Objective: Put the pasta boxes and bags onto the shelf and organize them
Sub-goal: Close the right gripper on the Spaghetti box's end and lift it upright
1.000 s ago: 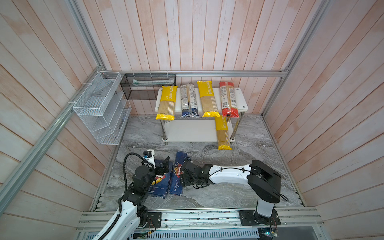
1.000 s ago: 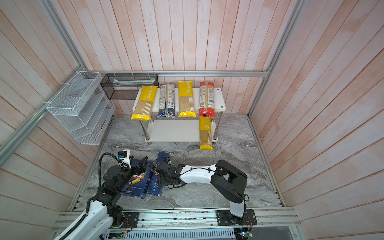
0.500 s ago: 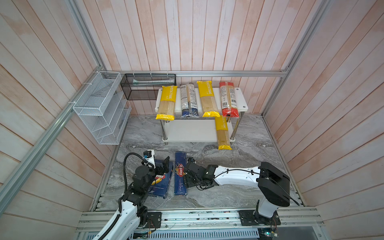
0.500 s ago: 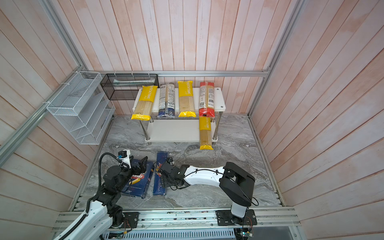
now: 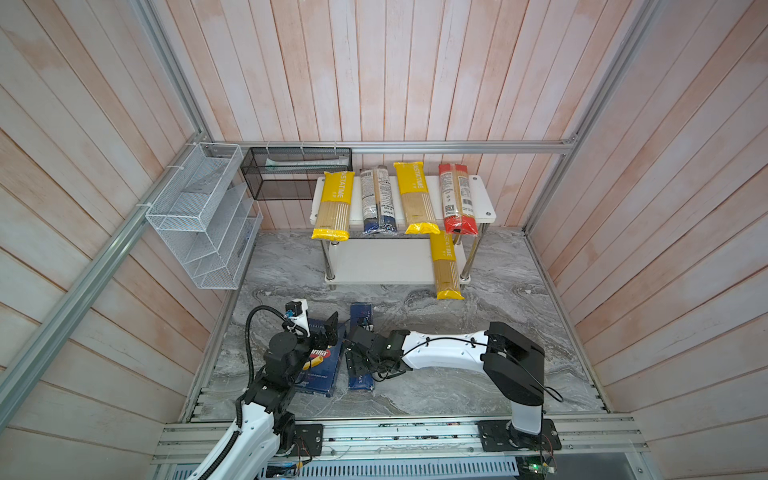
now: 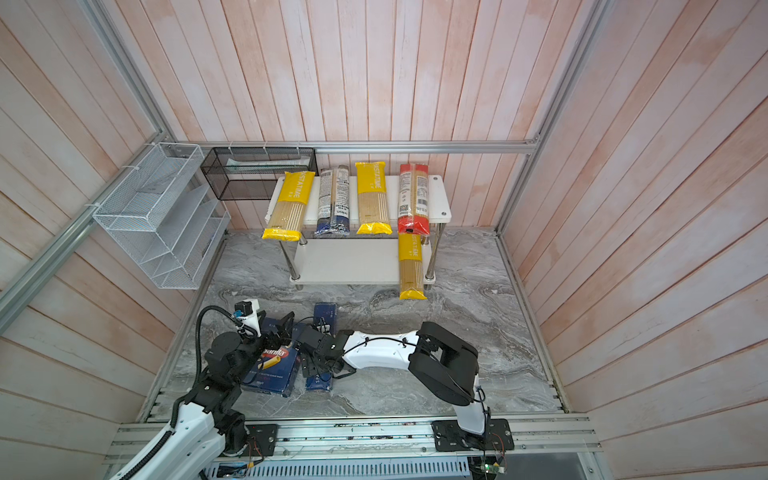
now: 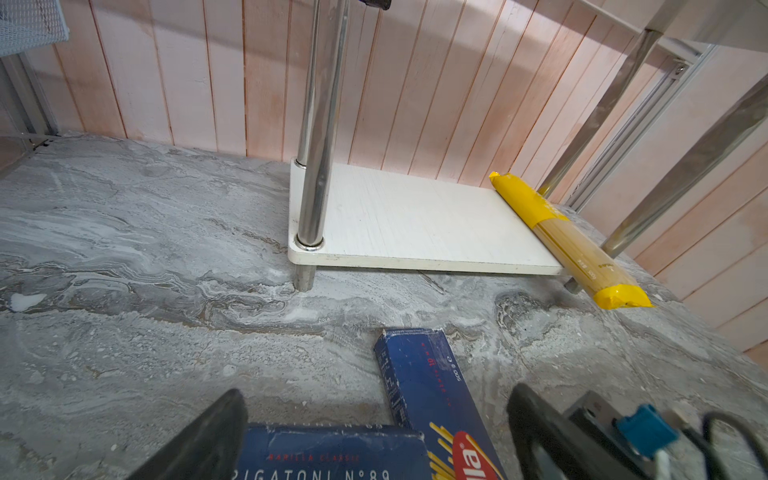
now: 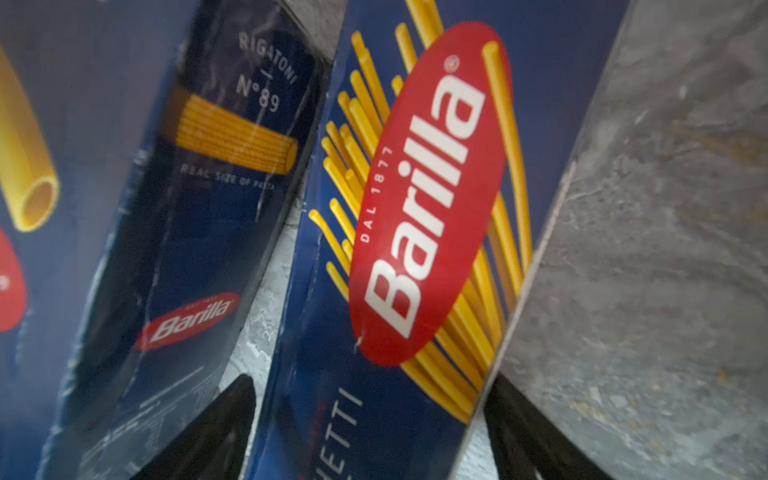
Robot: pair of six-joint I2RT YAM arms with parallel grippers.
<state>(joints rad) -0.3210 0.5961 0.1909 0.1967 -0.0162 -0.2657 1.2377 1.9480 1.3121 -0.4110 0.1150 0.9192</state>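
Note:
The wide rigatoni box and the narrow spaghetti box lie side by side on the marble floor, a thin gap between them. My right gripper stands open, straddling the spaghetti box at mid-length. My left gripper hovers open over the rigatoni box's far end. On the shelf's top board lie two yellow bags, a dark-blue-ended bag and a red-ended bag. A third yellow bag overhangs the lower board.
A white wire rack hangs on the left wall and a black mesh basket sits beside the shelf at the back. Chrome legs stand at the shelf's corners. An aluminium rail runs along the front edge.
The spaghetti box has slid right, away from the rigatoni box, and now lies straight. The right arm has swung slightly left. The left arm has not moved.

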